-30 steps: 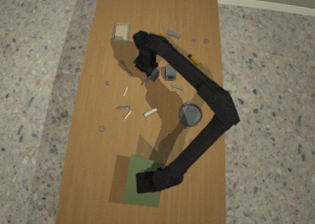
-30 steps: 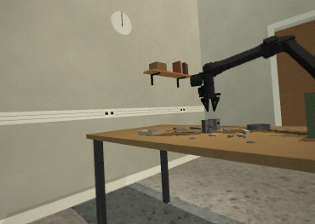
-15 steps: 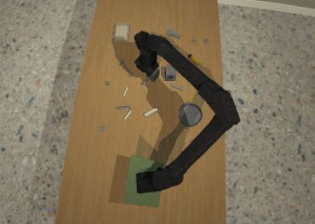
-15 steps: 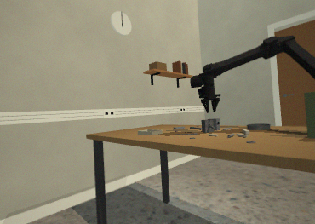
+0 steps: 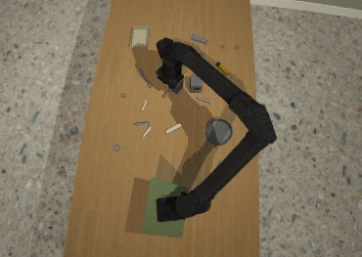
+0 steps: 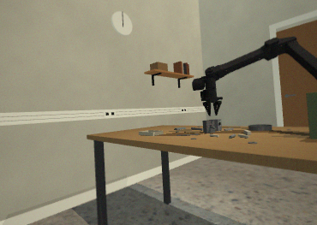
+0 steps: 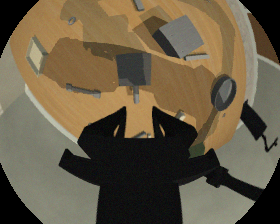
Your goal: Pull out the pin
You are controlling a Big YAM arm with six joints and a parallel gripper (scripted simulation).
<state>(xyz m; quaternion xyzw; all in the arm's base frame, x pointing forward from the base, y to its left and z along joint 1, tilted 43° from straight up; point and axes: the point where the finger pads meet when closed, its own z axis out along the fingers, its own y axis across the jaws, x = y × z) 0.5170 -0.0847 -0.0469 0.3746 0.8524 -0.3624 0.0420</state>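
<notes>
The pin's block (image 5: pixel 178 86) (image 7: pixel 131 69) is a small grey block standing on the table. A thin grey pin (image 5: pixel 167 92) (image 7: pixel 136 95) sticks out of its side, on the side toward my fingers in the wrist view. My gripper (image 6: pixel 212 115) (image 7: pixel 139 109) is open and empty, pointing down and hanging above the blocks in the exterior view. In the wrist view the pin's outer end shows just ahead of the gap between the fingertips. In the top view the arm hides the fingertips and part of the block.
A second grey block (image 5: pixel 196 83) (image 7: pixel 181 36) stands close beside the pin's block. A loose grey bar (image 5: pixel 203 100) (image 7: pixel 197 57) lies near it. A cream tray (image 5: pixel 131 37) (image 7: pixel 29 59), a round dark dish (image 5: pixel 206 132) (image 6: pixel 260 127), a yellow piece (image 5: pixel 222 68) and several loose pieces lie around.
</notes>
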